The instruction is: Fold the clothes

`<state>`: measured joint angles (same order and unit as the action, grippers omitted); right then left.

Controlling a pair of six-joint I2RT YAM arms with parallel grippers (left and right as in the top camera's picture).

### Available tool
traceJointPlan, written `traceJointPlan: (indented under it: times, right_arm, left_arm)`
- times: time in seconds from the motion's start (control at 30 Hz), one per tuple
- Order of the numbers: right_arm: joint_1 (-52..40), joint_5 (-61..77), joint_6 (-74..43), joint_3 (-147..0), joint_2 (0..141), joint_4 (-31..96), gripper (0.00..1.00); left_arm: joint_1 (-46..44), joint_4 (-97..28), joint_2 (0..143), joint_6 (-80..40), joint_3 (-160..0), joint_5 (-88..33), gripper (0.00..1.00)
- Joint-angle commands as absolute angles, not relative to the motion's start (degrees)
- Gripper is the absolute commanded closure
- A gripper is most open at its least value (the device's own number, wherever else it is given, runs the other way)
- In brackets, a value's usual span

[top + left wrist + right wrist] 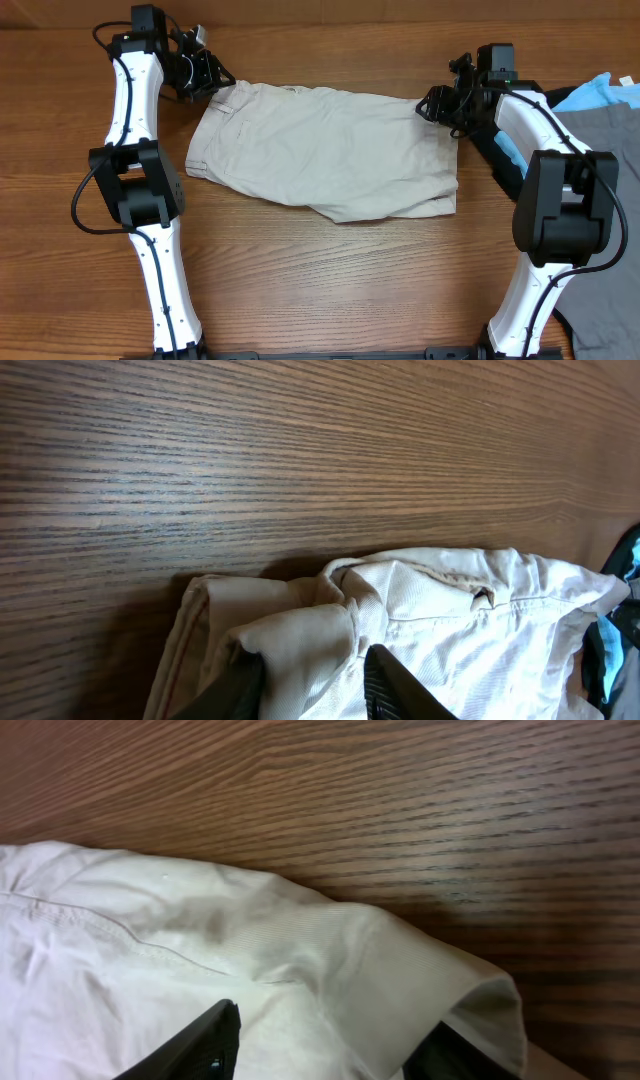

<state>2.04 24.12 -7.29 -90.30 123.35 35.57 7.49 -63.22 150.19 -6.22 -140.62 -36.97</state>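
The beige shorts (330, 150) lie spread flat across the middle of the table, waistband to the left and leg hems to the right. My left gripper (207, 82) is at the far left corner of the waistband. In the left wrist view its fingers (312, 678) are around a bunched fold of the shorts (450, 630). My right gripper (441, 105) is at the far right corner. In the right wrist view its fingers (325, 1045) stand apart, straddling the leg hem of the shorts (150, 920), which curls up over the right finger.
A grey garment (603, 150) lies at the right edge of the table with a light blue one (603, 92) behind it. More light blue cloth (511, 150) shows under the right arm. Bare wood table (330, 270) lies in front of the shorts.
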Motion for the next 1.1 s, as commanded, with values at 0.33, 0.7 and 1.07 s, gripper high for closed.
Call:
traceJointPlan:
  times: [0.33,0.7,1.07]
  right_arm:
    - [1.5,25.6,-7.2,-90.1,124.0,34.9,0.9]
    - [2.6,28.9,-7.2,-90.6,120.8,38.0,0.96]
    - [1.9,22.8,-7.0,-86.5,121.5,34.4,0.52]
  left_arm:
    - [7.1,-63.4,150.8,-6.4,-142.1,-37.5,0.78]
    - [9.2,-64.1,150.8,-6.5,-143.0,-48.2,0.96]
    - [9.4,-65.3,150.8,-6.2,-143.2,-44.6,0.96]
